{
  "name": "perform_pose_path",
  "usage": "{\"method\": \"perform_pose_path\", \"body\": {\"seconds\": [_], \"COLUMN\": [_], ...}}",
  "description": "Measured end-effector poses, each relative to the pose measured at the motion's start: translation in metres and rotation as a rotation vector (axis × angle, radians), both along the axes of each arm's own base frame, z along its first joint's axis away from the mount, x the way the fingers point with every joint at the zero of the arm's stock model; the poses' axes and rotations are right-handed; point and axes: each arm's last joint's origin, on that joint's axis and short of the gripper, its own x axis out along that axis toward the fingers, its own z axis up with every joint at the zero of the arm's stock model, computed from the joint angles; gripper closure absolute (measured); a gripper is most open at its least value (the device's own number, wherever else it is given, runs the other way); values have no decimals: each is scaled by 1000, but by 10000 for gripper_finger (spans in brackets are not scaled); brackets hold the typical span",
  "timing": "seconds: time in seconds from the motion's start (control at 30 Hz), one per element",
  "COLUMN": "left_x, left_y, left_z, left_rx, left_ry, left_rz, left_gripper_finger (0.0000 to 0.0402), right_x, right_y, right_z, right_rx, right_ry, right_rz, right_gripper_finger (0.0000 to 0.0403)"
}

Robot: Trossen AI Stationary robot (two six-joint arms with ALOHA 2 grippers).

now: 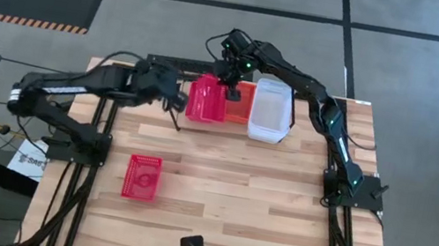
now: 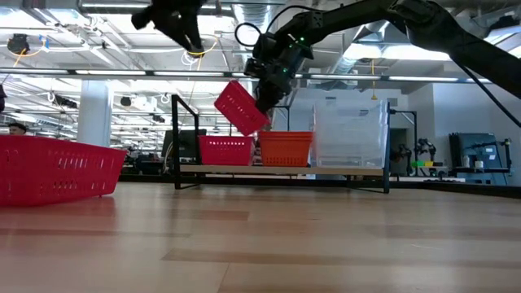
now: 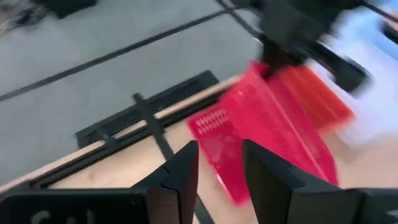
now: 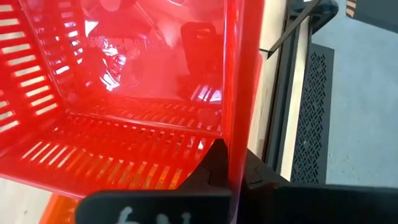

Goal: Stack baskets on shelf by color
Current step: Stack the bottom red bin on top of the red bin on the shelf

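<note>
Nearest: red basket's rim (image 4: 235,93) pinched in right gripper (image 4: 231,177), jaws clamped; basket hangs tilted above shelf (image 2: 281,169). Left gripper (image 3: 219,180) half-open, empty, just beside.

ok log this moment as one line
right gripper: shut on red basket, tilted above shelf | left gripper: open, empty, beside shelf | spare red basket: on table

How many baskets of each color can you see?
Red baskets: 3, one held tilted, one on the shelf, one alone on the table
Orange baskets: 1
Clear baskets: 1
Total: 5
</note>
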Motion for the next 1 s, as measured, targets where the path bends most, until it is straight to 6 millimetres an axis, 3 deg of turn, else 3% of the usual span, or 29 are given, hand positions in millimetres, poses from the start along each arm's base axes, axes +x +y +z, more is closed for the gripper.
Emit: {"method": "perform_pose_path", "body": {"seconds": [0.13, 0.37, 0.67, 1.0], "left_x": [6, 3, 3, 22], "left_y": [22, 39, 45, 52], "left_z": [-7, -11, -14, -29], "left_rx": [-38, -125, -263, -348], "left_ry": [-50, -107, -161, -149], "left_rz": [148, 215, 196, 154], "left_gripper_finger": [290, 290, 290, 290], "right_x": [0, 0, 5, 6], "right_y": [-1, -5, 2, 5], "right_z": [1, 1, 1, 1], "right_rx": [-12, -33, -38, -49], "right_ry": [2, 0, -1, -1], "right_rz": [-46, -86, -62, -41], "right_gripper_finger": [402, 402, 400, 400]}}
